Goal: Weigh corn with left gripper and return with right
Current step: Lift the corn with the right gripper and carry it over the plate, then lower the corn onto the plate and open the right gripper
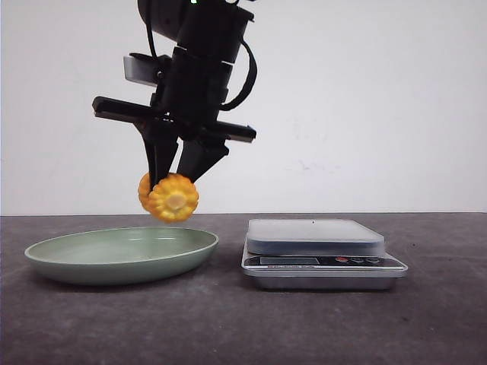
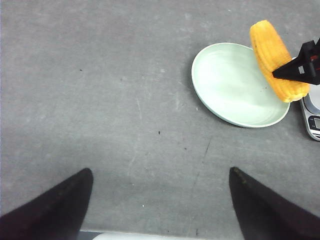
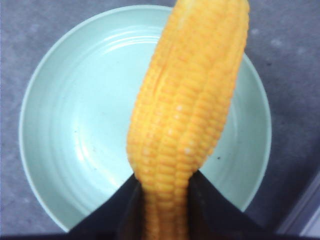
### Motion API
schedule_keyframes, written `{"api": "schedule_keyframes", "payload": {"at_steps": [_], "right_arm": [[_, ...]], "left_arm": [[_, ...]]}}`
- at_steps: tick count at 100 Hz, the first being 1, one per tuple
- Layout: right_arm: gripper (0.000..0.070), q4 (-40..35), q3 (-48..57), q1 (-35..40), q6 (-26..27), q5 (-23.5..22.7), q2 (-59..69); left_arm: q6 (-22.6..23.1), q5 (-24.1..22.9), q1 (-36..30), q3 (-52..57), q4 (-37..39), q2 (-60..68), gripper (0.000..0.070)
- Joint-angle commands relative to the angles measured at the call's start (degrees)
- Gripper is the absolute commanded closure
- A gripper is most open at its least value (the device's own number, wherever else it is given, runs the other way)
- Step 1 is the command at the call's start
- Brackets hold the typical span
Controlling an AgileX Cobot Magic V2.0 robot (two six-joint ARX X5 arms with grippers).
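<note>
Grey bench (image 1: 228,327), white wall; right end effector (image 1: 176,179) clamps corn (image 1: 169,197) above plate (image 1: 122,255) rim, cob axis level; left end effector (image 2: 160,205) spread wide, holding nothing, well apart

Matt, finely speckled dark grey surface (image 1: 304,327); glossy, smooth pale green round plate (image 1: 122,262) showing soft highlights; orange-yellow corn cob (image 3: 187,120) with bumpy, slightly waxy kernel rows; silver metallic-looking kitchen scale (image 1: 323,255) with smooth, satin grey top; matt black pointed gripper fingers (image 2: 55,210).

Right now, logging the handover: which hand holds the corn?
The right hand, shut on the corn above the plate; the left hand is open, empty.
</note>
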Motion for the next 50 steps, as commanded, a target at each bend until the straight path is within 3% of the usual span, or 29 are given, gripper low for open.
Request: {"api": "schedule_keyframes", "payload": {"at_steps": [1,39,44,50], "right_arm": [[0.0700,0.9,1.6,1.0,1.2,-0.9,2.0],[0.0697,1.8,1.6,2.1,3.0,-0.7,4.0],[0.0642,2.3,1.6,2.4,3.1,-0.7,4.0],[0.0480,3.1,1.6,2.5,3.1,-0.7,4.0]], "left_arm": [[-0.4,0.2,0.0,0.7,0.0,-0.1,0.0190],[-0.4,0.2,0.0,0.6,-0.1,-0.1,0.0190],[-0.4,0.2,0.0,0.7,-0.1,-0.1,0.0190],[-0.4,0.2,0.0,0.7,0.0,-0.1,0.0190]]}}
